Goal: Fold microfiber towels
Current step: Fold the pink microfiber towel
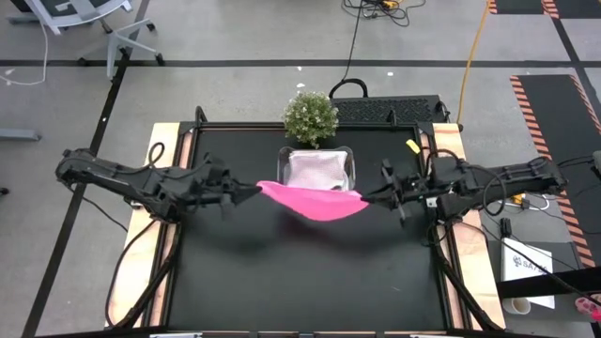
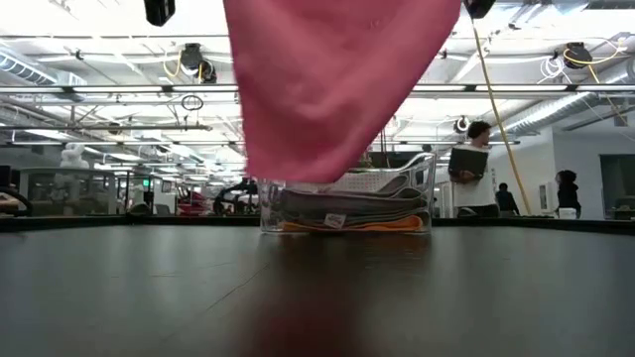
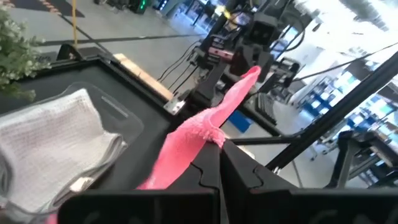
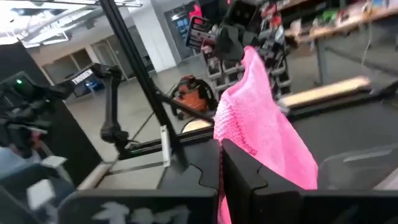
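Bench [image 1: 310, 282]: black top, bare at six o'clock. Tub [image 1: 349, 164]: clear plastic, near the bench's edge at twelve o'clock, holding folded grey towels [image 1: 317, 171]; the low view also shows an orange one [image 2: 397, 225] at the bottom of the stack. Pink towel [image 1: 315, 199]: off the bench, stretched between both arms just in front of the tub, its middle sagging. Left tool [image 1: 255, 190]: at nine o'clock of the towel, clenched on one corner. Right tool [image 1: 366, 198]: at three o'clock, clenched on the opposite corner. Assessment: the towel is being spread for folding. Recommend lowering both tools evenly, keeping tension, and landing the hanging edge first, clear of the tub, to avoid wrinkles.
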Controlling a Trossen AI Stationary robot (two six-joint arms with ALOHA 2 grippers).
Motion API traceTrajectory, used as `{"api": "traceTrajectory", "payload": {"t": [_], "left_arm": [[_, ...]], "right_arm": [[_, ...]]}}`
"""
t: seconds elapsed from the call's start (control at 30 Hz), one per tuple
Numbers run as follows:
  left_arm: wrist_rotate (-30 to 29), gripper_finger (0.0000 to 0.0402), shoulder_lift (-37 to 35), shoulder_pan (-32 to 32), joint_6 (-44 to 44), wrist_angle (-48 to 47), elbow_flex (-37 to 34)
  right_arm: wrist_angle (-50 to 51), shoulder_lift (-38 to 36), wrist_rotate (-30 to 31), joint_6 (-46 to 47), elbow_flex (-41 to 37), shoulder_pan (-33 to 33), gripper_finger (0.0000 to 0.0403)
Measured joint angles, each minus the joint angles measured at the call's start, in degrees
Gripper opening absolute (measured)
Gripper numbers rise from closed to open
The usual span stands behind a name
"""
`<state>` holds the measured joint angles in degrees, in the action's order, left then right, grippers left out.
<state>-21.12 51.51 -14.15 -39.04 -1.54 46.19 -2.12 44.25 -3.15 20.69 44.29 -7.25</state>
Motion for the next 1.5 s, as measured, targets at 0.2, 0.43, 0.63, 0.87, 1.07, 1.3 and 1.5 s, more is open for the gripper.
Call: {"api": "traceTrajectory", "payload": {"t": [0.2, 0.43, 0.63, 0.87, 1.07, 1.3, 1.5], "left_arm": [[0.3, 0.0001, 2.4, -0.3, 0.1, -0.5, 0.0], [0.2, 0.0002, 5.3, 0.0, -0.2, -0.4, 0.0], [-2.0, 0.0003, 4.8, 0.0, 2.6, 0.7, 0.0], [-3.0, 0.0003, 2.4, -0.1, 10.1, 9.1, 0.0], [-3.0, 0.0004, 1.0, -0.1, 13.6, 11.1, 0.0], [-2.9, 0.0005, 1.0, -0.7, 11.9, 9.9, 0.0], [-2.9, 0.0004, 1.0, -0.7, 11.8, 9.0, 0.0]], "right_arm": [[9.1, 0.9, -2.6, 3.5, 0.0, 0.0, 0.0000], [16.6, 1.0, 12.2, 2.2, 0.0, 0.1, 0.0000], [16.2, 1.3, 4.6, -0.6, 0.0, 0.1, 0.0000], [9.4, 3.2, 16.9, 2.7, -3.7, 0.2, 0.0000], [-5.1, 4.9, 0.2, -0.4, -9.1, 0.1, 0.0000], [-9.6, 5.2, 4.6, 9.7, -12.1, 0.0, 0.0000], [-10.5, 3.9, 17.4, 3.0, -12.3, 0.5, 0.0000]]}}
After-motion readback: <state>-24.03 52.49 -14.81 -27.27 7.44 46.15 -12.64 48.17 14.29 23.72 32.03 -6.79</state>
